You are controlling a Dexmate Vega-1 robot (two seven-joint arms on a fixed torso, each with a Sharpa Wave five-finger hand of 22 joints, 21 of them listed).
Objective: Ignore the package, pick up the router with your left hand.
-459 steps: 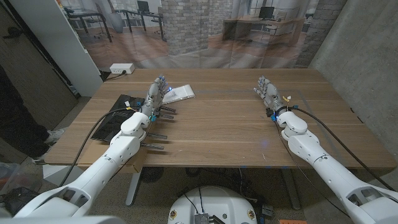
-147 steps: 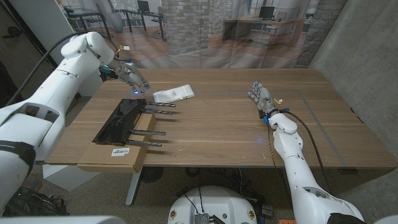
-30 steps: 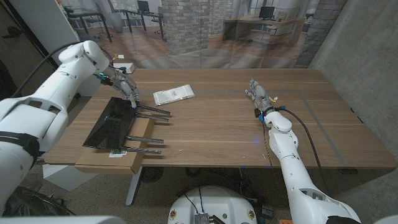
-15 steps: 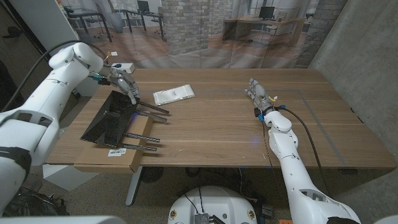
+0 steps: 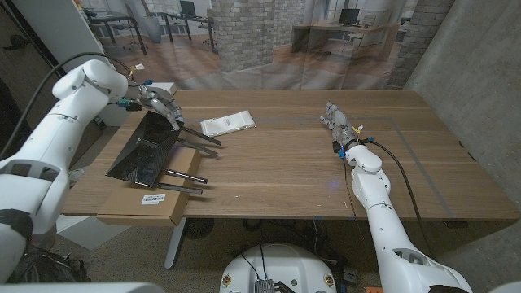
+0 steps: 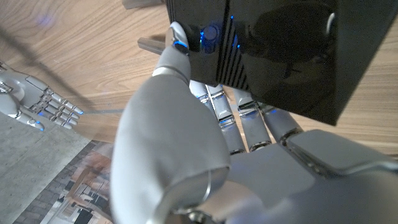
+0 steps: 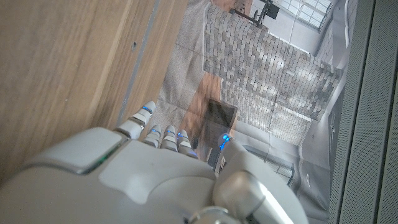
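The router [image 5: 138, 155] is a flat black slab with several thin antennas [image 5: 186, 174] sticking out toward the table's middle. It is tilted up off a cardboard box [image 5: 146, 208] at the table's left edge. My left hand [image 5: 163, 107] grips its far upper edge. In the left wrist view, my left hand [image 6: 205, 155] has its fingers [image 6: 245, 121] under the glossy router [image 6: 280, 50] and its thumb on the edge. The white package [image 5: 228, 123] lies flat beyond the antennas, apart from the router. My right hand [image 5: 335, 122] hovers over the table at right, fingers straight, holding nothing.
The wooden table [image 5: 285, 171] stretches between both arms. The cardboard box overhangs the table's front left corner and carries a white label [image 5: 153, 198]. My right hand [image 6: 37, 102] also shows far off in the left wrist view. A grey wall bounds the right side.
My left hand has drawn the router's far edge up and toward the left, so the slab stands steeper over the box. The right hand and the package have stayed put.
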